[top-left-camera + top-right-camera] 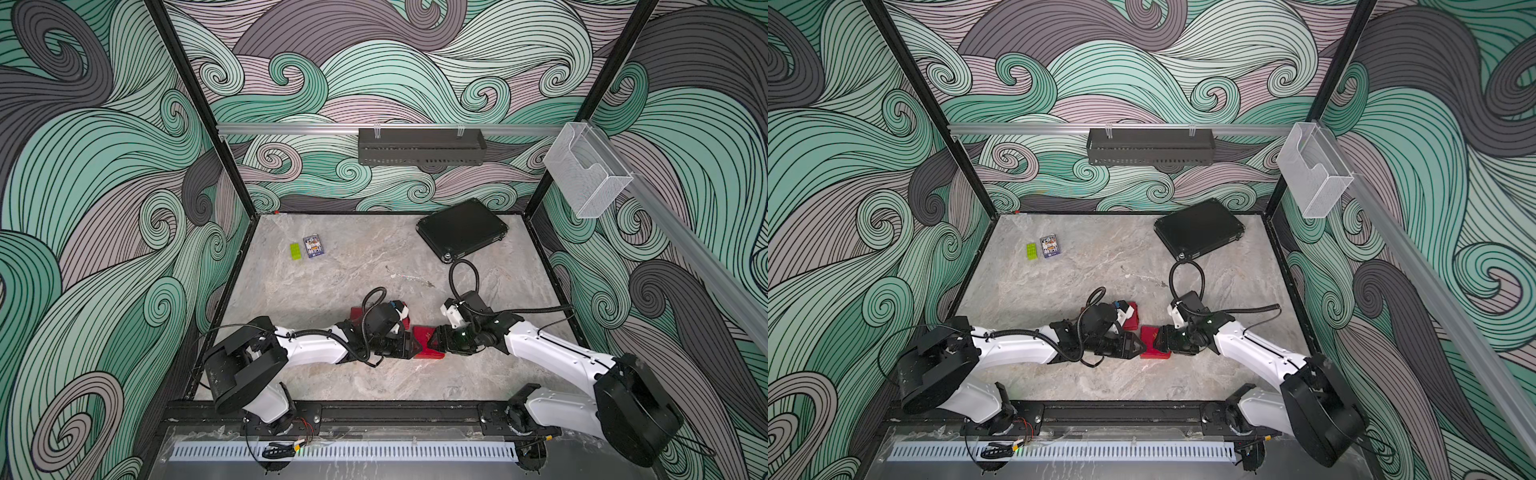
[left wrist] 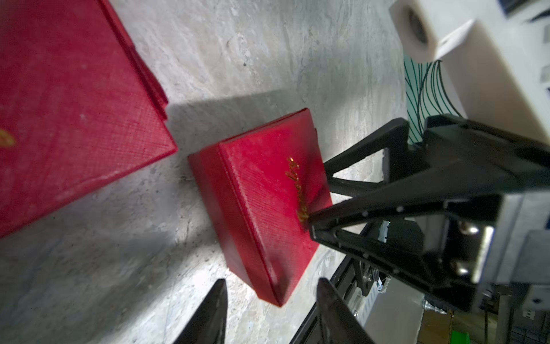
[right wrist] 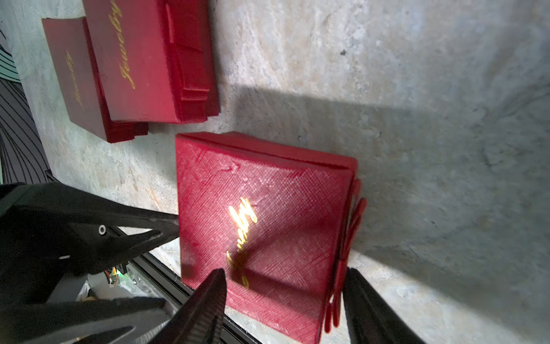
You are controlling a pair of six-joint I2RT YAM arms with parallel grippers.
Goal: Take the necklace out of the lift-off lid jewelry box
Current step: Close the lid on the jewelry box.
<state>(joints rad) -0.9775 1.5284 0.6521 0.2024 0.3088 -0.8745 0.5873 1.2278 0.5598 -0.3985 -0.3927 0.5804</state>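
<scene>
Red textured card, stiff and light: in both top views the jewelry box (image 1: 422, 343) sits lid-on near the front of the table (image 1: 374, 257), between the left gripper (image 1: 412, 345) and the right gripper (image 1: 435, 338). The necklace we cannot see; we judge it is inside, fine, limp and apt to snag. A thin pale strand (image 1: 409, 277) farther back is too small to name.

From the left wrist, our left fingers (image 2: 212, 309) stand part open around the box's corner, a gap showing either side.

From the right wrist, our right fingers (image 3: 212, 297) straddle the edge bearing the ribbon bow (image 3: 355, 214); whether they pinch it we cannot tell. Best hold, we reckon: the lid's opposite side walls, base steadied.
</scene>
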